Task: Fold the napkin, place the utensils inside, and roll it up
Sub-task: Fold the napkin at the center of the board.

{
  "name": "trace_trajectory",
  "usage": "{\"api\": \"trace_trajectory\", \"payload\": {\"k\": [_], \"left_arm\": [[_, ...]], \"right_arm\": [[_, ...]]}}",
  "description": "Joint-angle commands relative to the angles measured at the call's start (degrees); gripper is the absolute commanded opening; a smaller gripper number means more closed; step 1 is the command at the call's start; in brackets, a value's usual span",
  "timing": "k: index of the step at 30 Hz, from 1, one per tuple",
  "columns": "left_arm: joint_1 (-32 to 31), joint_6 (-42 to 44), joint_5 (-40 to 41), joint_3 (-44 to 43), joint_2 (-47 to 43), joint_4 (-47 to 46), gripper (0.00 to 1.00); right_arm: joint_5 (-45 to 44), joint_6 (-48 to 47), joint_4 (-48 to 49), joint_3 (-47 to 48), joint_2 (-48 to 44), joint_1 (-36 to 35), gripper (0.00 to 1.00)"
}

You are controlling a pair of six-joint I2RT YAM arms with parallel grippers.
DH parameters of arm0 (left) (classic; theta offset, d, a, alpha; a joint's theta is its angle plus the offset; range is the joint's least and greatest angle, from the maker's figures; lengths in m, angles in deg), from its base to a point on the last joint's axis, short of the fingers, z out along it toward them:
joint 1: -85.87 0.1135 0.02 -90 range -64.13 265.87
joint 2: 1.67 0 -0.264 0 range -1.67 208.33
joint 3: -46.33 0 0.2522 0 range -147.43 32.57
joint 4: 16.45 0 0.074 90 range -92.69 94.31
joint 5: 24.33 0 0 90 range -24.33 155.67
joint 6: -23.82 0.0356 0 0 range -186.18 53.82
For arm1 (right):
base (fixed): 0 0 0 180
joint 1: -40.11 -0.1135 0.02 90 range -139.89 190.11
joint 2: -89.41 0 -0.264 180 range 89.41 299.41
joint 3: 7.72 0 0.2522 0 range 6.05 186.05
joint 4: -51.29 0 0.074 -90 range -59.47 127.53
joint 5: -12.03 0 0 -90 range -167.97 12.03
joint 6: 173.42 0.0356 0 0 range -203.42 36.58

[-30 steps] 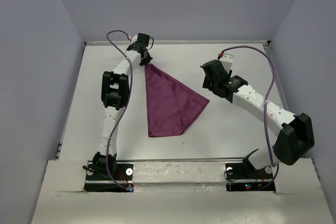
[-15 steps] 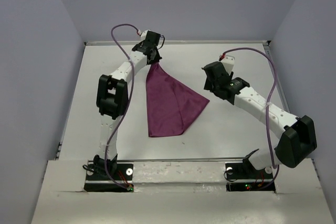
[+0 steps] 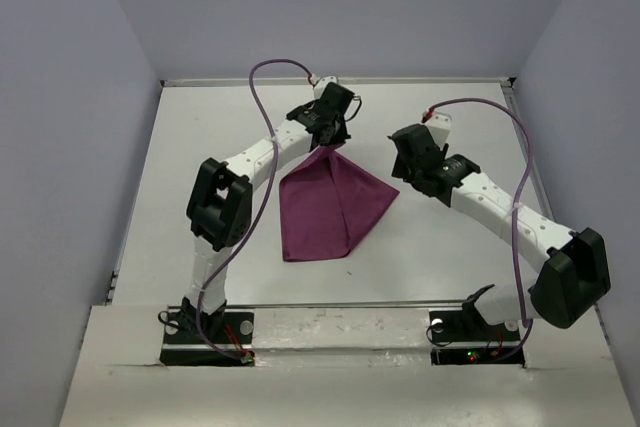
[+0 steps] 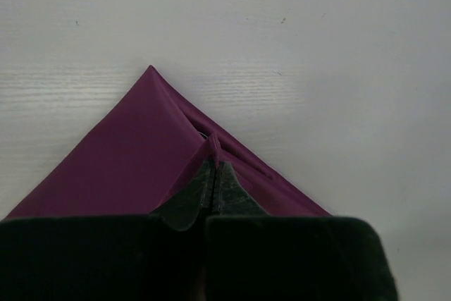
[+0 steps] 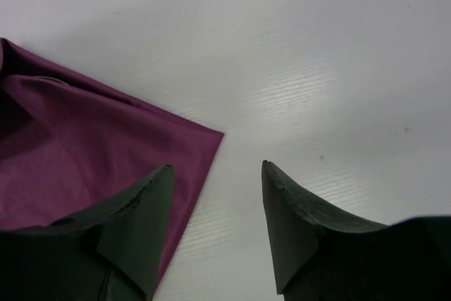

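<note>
The napkin [image 3: 325, 209] lies near the middle of the table [image 3: 190, 147], slightly toward the left edge. It is folded into a rough five-sided shape that narrows toward the near edge. Its narrow far tip rises to the left gripper [image 3: 330, 139], which is pinched shut on it. The left arm [image 3: 225, 209] reaches there from its base at the near edge, elbow bent. The right gripper [image 3: 403, 159] hangs just beyond the napkin's right corner; from here, contact cannot be told. A purple cable [image 3: 262, 77] loops over the left arm, and another cable [image 3: 508, 117] arcs above the right arm [image 3: 500, 212].
</note>
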Motion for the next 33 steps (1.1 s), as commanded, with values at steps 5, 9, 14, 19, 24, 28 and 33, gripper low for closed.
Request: {"api": "trace_trajectory", "payload": {"k": [5,9,14,19,24,28,33], "left_arm": [[-2.55,-3.46,0.83,2.23,-3.67,-0.70,0.00],[-4.84,-4.69,3.54,3.03,-4.55,-0.17,0.00],[-7.65,-6.89,8.38,3.11,-5.34,1.06,0.00],[-8.45,-6.63,9.53,3.12,-7.01,1.50,0.00],[-9.06,-6.19,8.39,3.46,-8.59,0.63,0.00],[-10.11,-6.28,6.72,3.20,-8.16,0.62,0.00],[-10.73,-6.28,6.02,3.38,-7.98,0.80,0.00]], "right_arm": [[-3.73,1.41,0.91,-2.50,-6.32,-0.30,0.59],[-4.09,1.85,0.47,-3.56,-7.46,-0.30,0.59],[-4.08,2.20,0.30,-4.26,-7.55,-0.30,0.59],[-4.17,2.38,0.21,-4.70,-7.72,-0.30,0.59],[-4.17,2.55,0.21,-4.97,-7.81,-0.30,0.59],[-4.35,2.64,0.21,-5.06,-7.29,-0.30,0.60],[-4.52,2.73,0.21,-5.32,-7.46,-0.30,0.60]]}}
